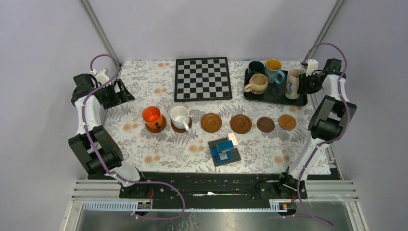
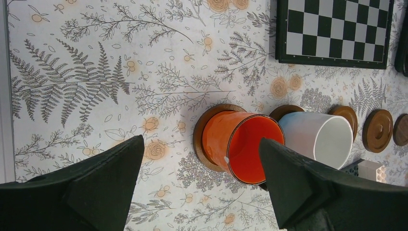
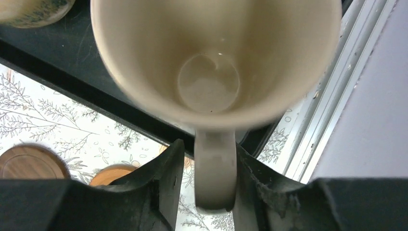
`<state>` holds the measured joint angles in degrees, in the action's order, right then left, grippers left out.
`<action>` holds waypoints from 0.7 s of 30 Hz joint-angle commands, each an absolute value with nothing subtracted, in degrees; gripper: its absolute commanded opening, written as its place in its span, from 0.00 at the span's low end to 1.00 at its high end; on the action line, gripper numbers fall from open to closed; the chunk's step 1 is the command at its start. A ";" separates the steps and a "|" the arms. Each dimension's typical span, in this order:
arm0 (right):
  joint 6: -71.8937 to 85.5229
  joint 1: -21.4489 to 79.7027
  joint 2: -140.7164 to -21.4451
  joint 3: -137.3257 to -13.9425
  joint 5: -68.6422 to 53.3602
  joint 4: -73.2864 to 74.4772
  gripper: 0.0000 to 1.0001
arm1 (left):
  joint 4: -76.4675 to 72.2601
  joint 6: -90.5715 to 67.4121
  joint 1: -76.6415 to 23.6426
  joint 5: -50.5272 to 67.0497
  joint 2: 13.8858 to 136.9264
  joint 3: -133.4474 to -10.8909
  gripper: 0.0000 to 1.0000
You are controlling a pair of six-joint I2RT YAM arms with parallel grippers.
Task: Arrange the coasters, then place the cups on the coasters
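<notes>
1. Six wooden coasters (image 1: 211,122) lie in one row across the middle of the counter (image 1: 144,91). Four of them are bare.
2. There are six mugs. The orange mug (image 1: 151,116) and the white mug (image 1: 179,117) each stand on one of the two leftmost coasters.
3. The dark green mug (image 1: 256,68), blue mug (image 1: 274,67), beige mug (image 1: 257,83) and patterned cream mug (image 1: 293,83) stand on the black tray (image 1: 274,96) at the far right.
4. One chessboard (image 1: 202,78) lies at the far middle.
5. The left arm is folded at the counter's left side. The left pincer (image 1: 122,91) hangs clear of the counter, spread wide and holding nothing.
6. The right arm reaches up the right edge, with its wrist bent inward toward the tray.
7. The right pincer (image 3: 208,151) straddles the handle (image 3: 215,183) of the patterned cream mug, its fingers close on both sides. Whether they pinch it cannot be told.
</notes>
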<state>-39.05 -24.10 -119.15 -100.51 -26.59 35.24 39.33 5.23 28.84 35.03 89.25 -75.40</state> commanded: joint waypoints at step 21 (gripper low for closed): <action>-38.20 -23.73 -118.75 -100.34 -26.95 34.02 0.00 | 36.65 3.24 29.09 37.73 86.62 -74.95 0.99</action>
